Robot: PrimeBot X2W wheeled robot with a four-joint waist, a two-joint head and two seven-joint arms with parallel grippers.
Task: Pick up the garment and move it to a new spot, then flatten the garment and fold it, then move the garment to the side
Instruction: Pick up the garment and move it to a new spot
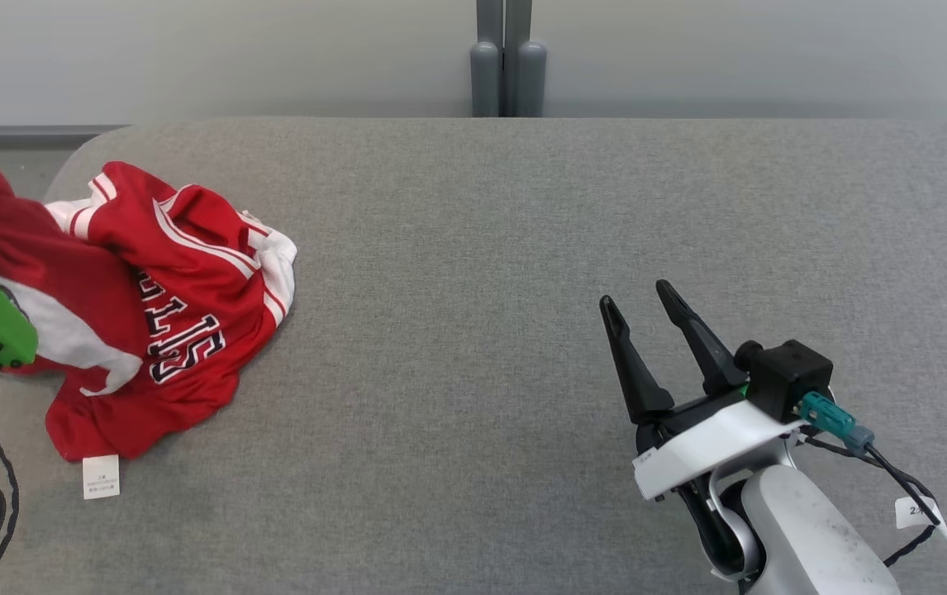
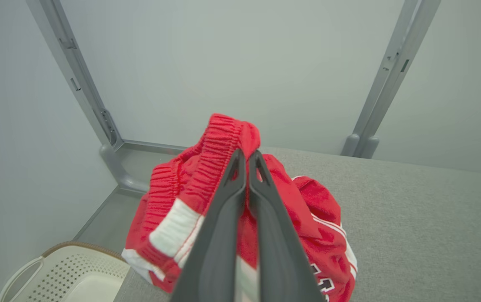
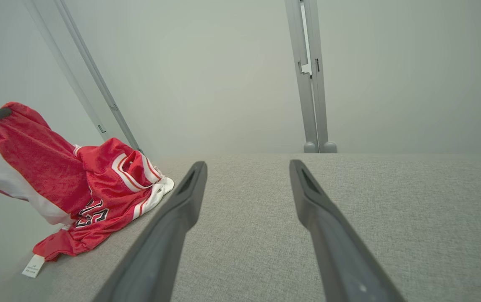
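You had the left tool (image 2: pixel 247 157) pinching a raised fold of the garment (image 1: pixel 184 314), bunched at the tabletop's (image 1: pixel 523 248) left end. The right tool (image 1: pixel 635 293), spread, sat well apart to its right.

Head view: high up, facing forward and steeply down on the grey counter (image 1: pixel 523 289), wall post (image 1: pixel 506 74) at the top edge, mid distance. Left wrist view: low, tight behind the left fingers (image 2: pixel 223 218), facing along them to the wall corner, red garment (image 2: pixel 316 205) right at the lens. Right wrist view: low over the counter, looks along the right fingers (image 3: pixel 179 218) across the surface to the same post, red garment farther off at left. All three share the counter's left end with the red garment.
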